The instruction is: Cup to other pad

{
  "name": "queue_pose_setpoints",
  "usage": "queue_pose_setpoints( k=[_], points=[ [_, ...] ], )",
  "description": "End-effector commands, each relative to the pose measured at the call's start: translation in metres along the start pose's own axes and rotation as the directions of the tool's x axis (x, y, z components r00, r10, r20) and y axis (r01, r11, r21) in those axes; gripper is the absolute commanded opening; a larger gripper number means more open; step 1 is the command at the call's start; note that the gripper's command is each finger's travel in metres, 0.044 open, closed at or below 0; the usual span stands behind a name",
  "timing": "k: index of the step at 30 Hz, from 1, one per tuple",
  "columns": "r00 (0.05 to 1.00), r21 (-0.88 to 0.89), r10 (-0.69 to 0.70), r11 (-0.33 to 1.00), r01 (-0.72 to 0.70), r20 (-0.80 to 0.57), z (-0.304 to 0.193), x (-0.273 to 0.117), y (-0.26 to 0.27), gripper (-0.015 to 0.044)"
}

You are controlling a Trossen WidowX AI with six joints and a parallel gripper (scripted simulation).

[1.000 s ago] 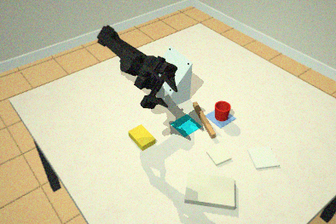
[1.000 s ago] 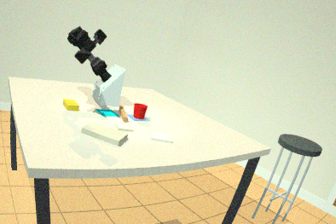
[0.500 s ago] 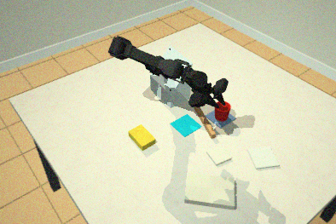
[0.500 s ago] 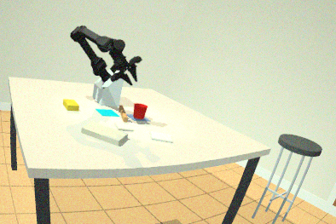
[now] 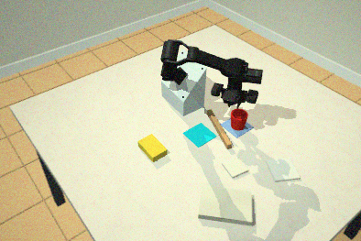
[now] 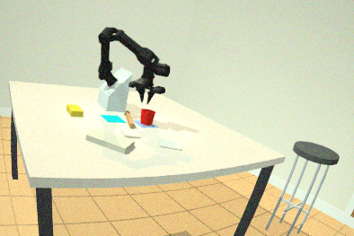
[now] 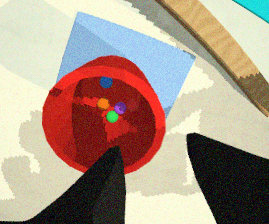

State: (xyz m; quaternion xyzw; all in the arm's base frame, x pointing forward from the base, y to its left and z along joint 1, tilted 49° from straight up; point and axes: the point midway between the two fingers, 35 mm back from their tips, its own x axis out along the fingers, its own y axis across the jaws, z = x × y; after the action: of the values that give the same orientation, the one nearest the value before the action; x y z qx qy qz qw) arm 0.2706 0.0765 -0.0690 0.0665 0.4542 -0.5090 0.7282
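Exterior view: red cup upright below open gripper.

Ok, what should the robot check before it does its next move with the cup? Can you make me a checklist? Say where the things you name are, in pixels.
1. Cup [image 5: 239,120] [image 6: 147,117] [image 7: 56,120] standing upright on the blue pad [image 5: 237,133] [image 6: 154,126] [image 7: 134,45]: ok.
2. Marbles [image 7: 103,103] inside the cup: ok, four show.
3. Gripper [image 5: 234,106] [image 6: 146,102] [image 7: 154,148] open, with nothing in it: ok.
4. Cup lined up between the fingers: not ok, the gap is off to one side of it.
5. Cyan pad [image 5: 200,135] [image 6: 113,118] [image 7: 259,9] free for the cup: ok.
6. Straight path with nothing between the pads: not ok, a wooden bar [image 5: 220,129] [image 6: 129,119] [image 7: 219,40] lies there.
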Motion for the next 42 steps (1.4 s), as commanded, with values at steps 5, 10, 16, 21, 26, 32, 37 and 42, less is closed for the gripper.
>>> queue_pose_setpoints(
  k=[5,10,16,21,26,32,37,42],
  points=[
    [0.996,0.013,-0.057,0.998,0.057,0.064,-0.005,0.006,-0.004,0.0148],
    [0.996,0.013,-0.057,0.998,0.056,0.064,-0.005,0.008,-0.003,0.0148],
    [0.996,0.013,-0.057,0.998,0.056,0.063,-0.004,0.018,-0.003,0.0148],
    [0.996,0.013,-0.056,0.998,0.056,0.063,-0.003,0.026,-0.003,0.0148],
    [0.996,0.013,-0.056,0.998,0.056,0.064,-0.003,0.035,-0.003,0.0148],
    [0.996,0.013,-0.057,0.998,0.056,0.064,-0.002,0.044,-0.004,0.0148],
    [0.996,0.013,-0.057,0.998,0.056,0.065,-0.001,0.053,-0.005,0.0148],
    [0.996,0.013,-0.058,0.998,0.057,0.066,-0.001,0.061,-0.006,0.0148]
  ],
)
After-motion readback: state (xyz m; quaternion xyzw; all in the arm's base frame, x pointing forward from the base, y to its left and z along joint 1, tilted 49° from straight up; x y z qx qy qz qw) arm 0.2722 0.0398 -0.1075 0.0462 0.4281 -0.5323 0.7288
